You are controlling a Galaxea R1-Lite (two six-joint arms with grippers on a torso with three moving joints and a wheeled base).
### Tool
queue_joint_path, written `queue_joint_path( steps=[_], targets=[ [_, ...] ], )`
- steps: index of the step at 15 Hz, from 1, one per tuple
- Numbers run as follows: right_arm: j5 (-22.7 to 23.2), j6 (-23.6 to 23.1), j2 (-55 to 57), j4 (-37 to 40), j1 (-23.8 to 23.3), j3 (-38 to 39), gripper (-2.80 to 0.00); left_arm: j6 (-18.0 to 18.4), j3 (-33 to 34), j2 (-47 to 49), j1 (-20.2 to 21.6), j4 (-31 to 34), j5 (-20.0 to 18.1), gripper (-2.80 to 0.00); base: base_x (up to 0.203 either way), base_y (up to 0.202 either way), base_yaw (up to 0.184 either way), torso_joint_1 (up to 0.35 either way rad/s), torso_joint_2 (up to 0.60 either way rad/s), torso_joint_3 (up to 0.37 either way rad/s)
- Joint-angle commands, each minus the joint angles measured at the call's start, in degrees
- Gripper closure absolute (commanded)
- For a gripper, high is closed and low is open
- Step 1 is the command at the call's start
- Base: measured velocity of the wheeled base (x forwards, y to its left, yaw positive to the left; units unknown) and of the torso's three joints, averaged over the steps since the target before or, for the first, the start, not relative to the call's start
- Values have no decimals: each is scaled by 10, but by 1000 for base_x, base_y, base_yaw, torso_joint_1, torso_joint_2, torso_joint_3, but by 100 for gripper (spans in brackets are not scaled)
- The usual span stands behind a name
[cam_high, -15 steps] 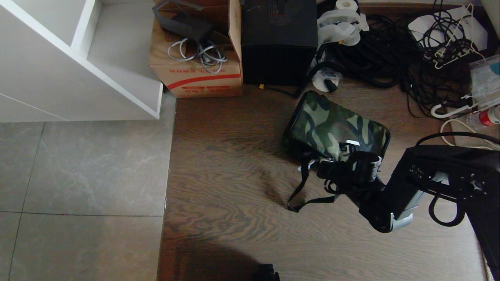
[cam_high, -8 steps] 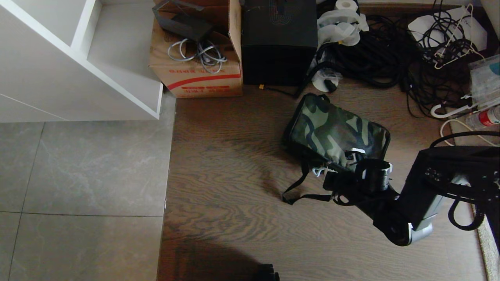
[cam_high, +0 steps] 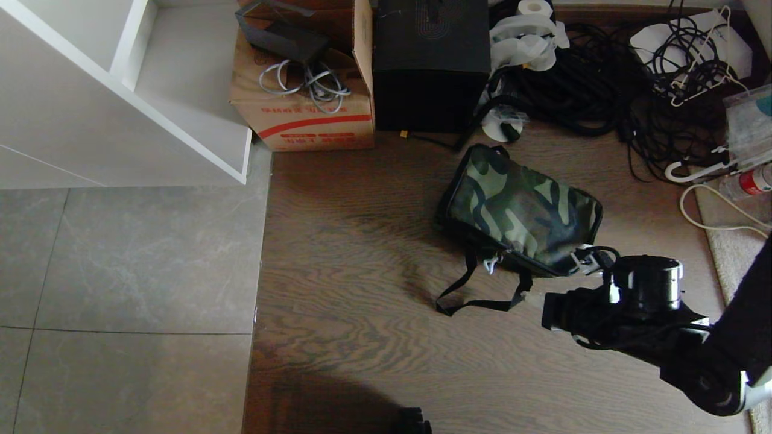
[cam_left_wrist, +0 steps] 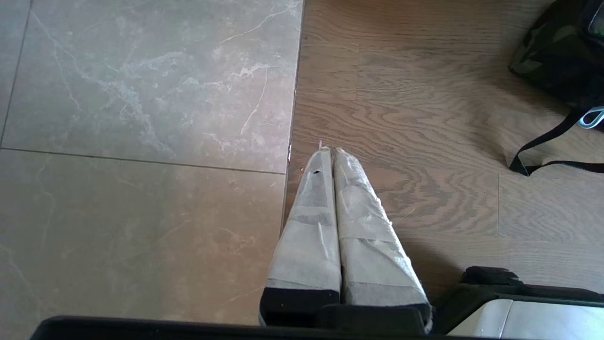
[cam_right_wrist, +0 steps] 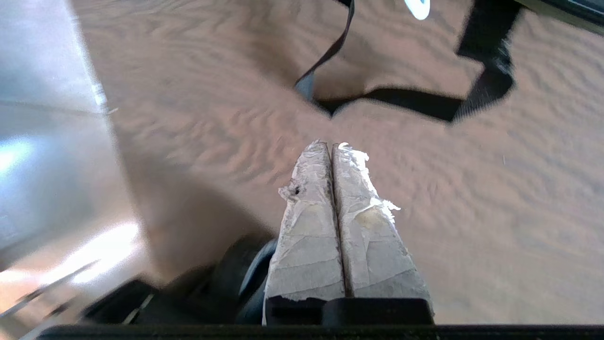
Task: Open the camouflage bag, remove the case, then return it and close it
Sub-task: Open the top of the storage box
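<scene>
- Floor is wood planks on the robot's right half, grey tile on the left.
- White shelf unit sits out at 10 o'clock, with a cardboard carton and a tall black box lined up toward 12, and a cable tangle at 1 o'clock.
- Camouflage bag lies flat and zipped shut on the wood, about 3 o'clock from frame centre, with its black strap trailing toward the robot. Can't see the case at all.
- Right gripper hangs over bare floor just beside the bag's near right corner at 4 o'clock, taped fingers pressed together, nothing in them.
- Left gripper is parked over the tile/wood seam, fingers together too, empty.
</scene>
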Motion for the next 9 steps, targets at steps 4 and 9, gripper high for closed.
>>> queue_joint_path(
  steps=[4, 9],
  targets=[
    [109, -8, -240, 180, -74, 55, 0, 0, 5, 1, 0, -1, 0, 0, 0, 0, 0, 0, 0, 0],
    [128, -58, -525, 402, -84, 104, 0, 0, 5, 0, 0, 0, 0, 0, 0, 0, 0, 0, 0, 0]
  ],
)
